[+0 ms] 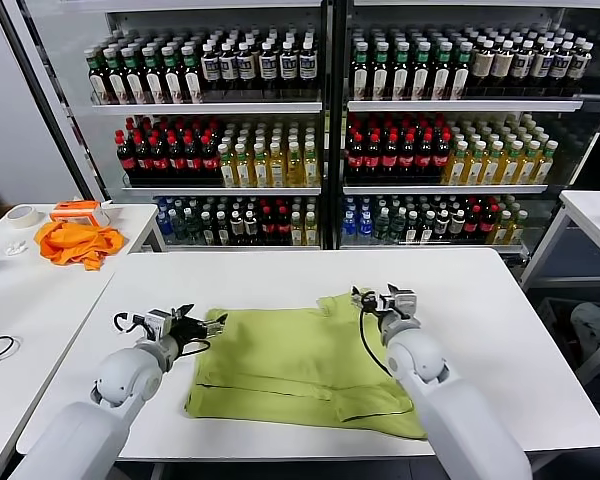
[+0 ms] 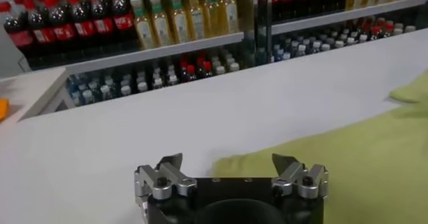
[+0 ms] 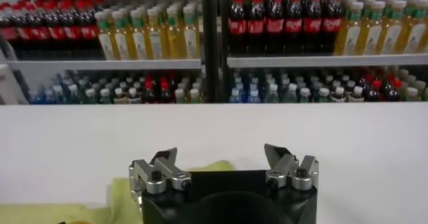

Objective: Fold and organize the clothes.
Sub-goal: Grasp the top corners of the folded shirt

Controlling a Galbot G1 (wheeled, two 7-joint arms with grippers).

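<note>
Head view: your T-shirt (image 1: pixel 305 365) lies part-folded near the table's (image 1: pixel 500 300) front edge; left gripper (image 1: pixel 206 326) and right gripper (image 1: pixel 368 298) flank it for a two-handed fold.
Left wrist view: fingers spread, empty.
Right wrist view: likewise released.

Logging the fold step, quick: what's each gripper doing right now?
Left gripper: open, empty, at the T-shirt's left edge.
Right gripper: open, empty, at the T-shirt's far edge.
</note>
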